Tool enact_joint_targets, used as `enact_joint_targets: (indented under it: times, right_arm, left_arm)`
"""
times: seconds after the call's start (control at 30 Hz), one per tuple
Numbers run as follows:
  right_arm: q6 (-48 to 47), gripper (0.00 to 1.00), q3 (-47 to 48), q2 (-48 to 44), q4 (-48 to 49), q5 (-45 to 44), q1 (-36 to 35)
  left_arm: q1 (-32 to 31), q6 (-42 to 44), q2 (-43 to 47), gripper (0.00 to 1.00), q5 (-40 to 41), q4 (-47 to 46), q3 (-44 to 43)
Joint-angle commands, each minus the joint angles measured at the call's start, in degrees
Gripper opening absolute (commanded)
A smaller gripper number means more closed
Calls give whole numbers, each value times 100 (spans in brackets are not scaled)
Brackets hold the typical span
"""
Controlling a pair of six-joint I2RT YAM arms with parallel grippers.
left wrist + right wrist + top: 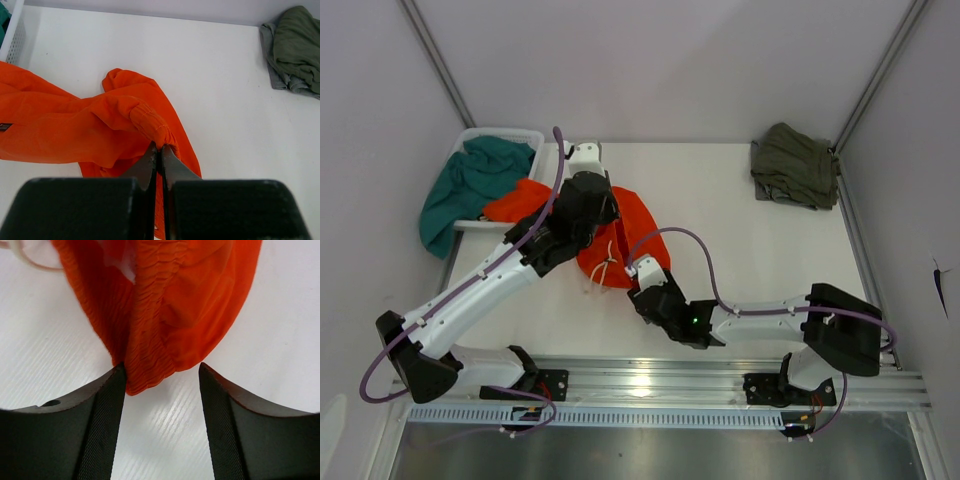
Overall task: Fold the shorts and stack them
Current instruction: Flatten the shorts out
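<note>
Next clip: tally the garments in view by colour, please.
Orange shorts: 1
Olive-green garment: 1 (a bunched pile; I cannot tell whether it hides more)
Teal garment: 1
Grey garment: 1 (under the olive-green one)
Total: at least 4

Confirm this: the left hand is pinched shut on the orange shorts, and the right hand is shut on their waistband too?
Not quite. The left hand is shut on the orange shorts, but the right hand is open, straddling the waistband; the right wrist view shows it.
</note>
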State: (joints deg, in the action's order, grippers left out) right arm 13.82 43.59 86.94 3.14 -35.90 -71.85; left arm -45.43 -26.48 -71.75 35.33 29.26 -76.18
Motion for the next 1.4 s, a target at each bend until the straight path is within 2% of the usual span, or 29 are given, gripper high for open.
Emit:
enact_joint_targets:
  times: [0.0,0.1,0.6,0.83,0.97,1.1,1.17,1.2,1.3,1.37]
  right_arm:
    - [322,61,395,306,-278,-864,-48]
    - [419,59,571,561,-647,-1068,-57]
    - [630,55,378,781,-683,-1051,-48]
    - [727,52,150,492,-735,-1086,-127]
    - [736,42,105,289,-841,-1174,-118]
    - [604,20,35,-71,-789,-1104,-109]
    - [395,17,-70,-403,-657,-972,-109]
    - [332,8,-105,-527,-604,-928,-109]
    - [-20,0,-123,-1020,-621,-603,-83]
    - [-116,0,-27,-1231,-884,-445,-39]
  left_arm:
    - [34,-33,178,0,0,-157,-239]
    - [34,-33,187,0,26,-131,-257]
    - [43,46,196,0,211,308,-775]
    - [148,178,205,0,360,423,-1013]
    - [227,205,231,0,378,467,-1039]
    - [306,275,240,0,352,493,-1092]
    - [385,310,222,0,308,511,-1179]
    - [438,336,214,0,273,546,-1232]
    - [544,398,152,0,132,572,-1338]
    - [684,398,65,0,44,616,-1478]
